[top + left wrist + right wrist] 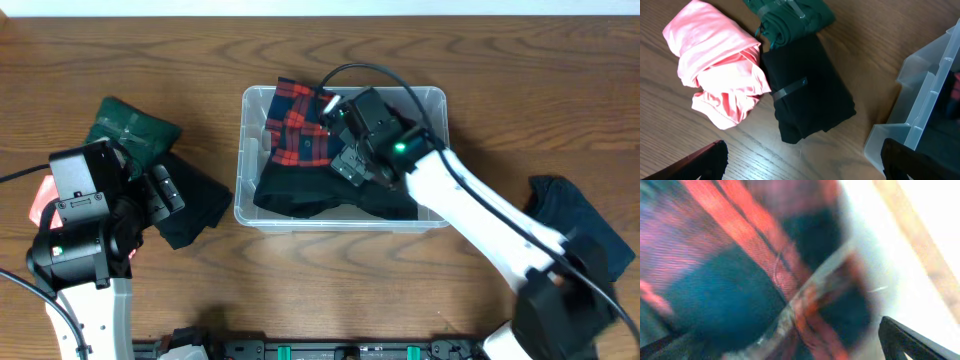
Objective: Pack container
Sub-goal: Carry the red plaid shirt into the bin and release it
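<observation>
The container (340,226) sits mid-bench toward the far edge. It holds a black garment (300,195) along its near side and a red plaid cloth (300,130) behind. The right gripper (335,108) is inside at the plaid, but its opening cannot be told. Near the left edge, the left gripper (805,162) is spread wide and empty.

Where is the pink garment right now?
Left wrist view shows the pink garment on the table, left of the container, against the black folded garment.
</observation>
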Controlling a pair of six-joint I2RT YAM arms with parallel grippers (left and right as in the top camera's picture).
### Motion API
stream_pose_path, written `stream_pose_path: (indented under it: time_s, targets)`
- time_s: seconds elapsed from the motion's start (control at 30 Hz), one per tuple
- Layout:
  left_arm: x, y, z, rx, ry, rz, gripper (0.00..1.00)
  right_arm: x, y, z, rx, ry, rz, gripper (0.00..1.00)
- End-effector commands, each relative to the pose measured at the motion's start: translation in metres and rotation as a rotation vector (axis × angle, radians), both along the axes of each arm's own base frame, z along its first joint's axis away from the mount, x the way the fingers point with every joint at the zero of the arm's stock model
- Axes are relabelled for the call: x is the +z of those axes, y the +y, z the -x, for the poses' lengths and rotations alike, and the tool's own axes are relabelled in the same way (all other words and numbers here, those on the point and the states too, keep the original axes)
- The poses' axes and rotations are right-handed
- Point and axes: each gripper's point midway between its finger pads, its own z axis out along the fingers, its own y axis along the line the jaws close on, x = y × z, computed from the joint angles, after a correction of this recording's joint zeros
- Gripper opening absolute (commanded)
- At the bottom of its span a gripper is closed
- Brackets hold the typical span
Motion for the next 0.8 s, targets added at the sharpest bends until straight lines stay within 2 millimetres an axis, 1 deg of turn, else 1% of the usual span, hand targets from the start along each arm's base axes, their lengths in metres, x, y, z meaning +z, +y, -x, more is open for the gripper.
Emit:
stream_pose_path:
  time_s: [0.0,0.03,0.07,0.13,0.17,0.23,0.33,0.43,0.47,0.53,0.6,0.67,0.7,0.77]
  targets:
    - [0.009,0.004,-0.001,0.024,-0.025,-0.012,0.98,0.096,0.01,-0.001,0.017,-0.218,-0.167,0.99]
    - [0.009,0.004,-0.001,0.024,-0.025,-0.012,0.98,0.113,0.017,-0.002,0.042,-0.255,-0.232,0.86]
    - [0.009,0.004,-0.001,0.024,-0.025,-0.012,0.98,0.116,0.023,-0.002,0.059,-0.255,-0.264,0.76]
    - [0.009,0.004,-0.001,0.024,-0.025,-0.012,0.98,0.111,0.034,-0.005,0.055,-0.221,-0.338,0.4]
    - [0.009,0.004,-0.001,0.024,-0.024,-0.011,0.98,0.106,0.039,-0.006,0.037,-0.192,-0.376,0.33]
    - [0.009,0.004,-0.001,0.024,-0.024,-0.011,0.98,0.089,0.047,-0.01,-0.005,-0.131,-0.427,0.3]
    - [0.009,0.004,-0.001,0.024,-0.024,-0.011,0.98,0.049,0.063,-0.015,-0.059,-0.021,-0.463,0.31]
    - [0.009,0.004,-0.001,0.024,-0.024,-0.011,0.98,0.004,0.082,-0.01,-0.041,0.1,-0.462,0.33]
    - [0.009,0.004,-0.001,0.024,-0.024,-0.011,0.98,-0.016,0.087,-0.008,-0.039,0.142,-0.448,0.33]
    - [0.009,0.004,-0.001,0.024,-0.024,-0.011,0.98,-0.048,0.091,-0.006,-0.052,0.195,-0.412,0.35]
    - [0.009,0.004,-0.001,0.024,-0.024,-0.011,0.98,-0.079,0.09,-0.004,-0.065,0.244,-0.37,0.36]
    - [0.009,0.004,-0.001,0.024,-0.024,-0.012,0.98,-0.1,0.089,0.0,-0.074,0.283,-0.338,0.36]
    - [0.009,0.004,-0.001,0.024,-0.024,-0.011,0.98,-0.105,0.088,0.001,-0.077,0.294,-0.328,0.38]
    - [0.009,0.004,-0.001,0.024,-0.024,-0.011,0.98,-0.105,0.085,0.0,-0.08,0.286,-0.316,0.39]
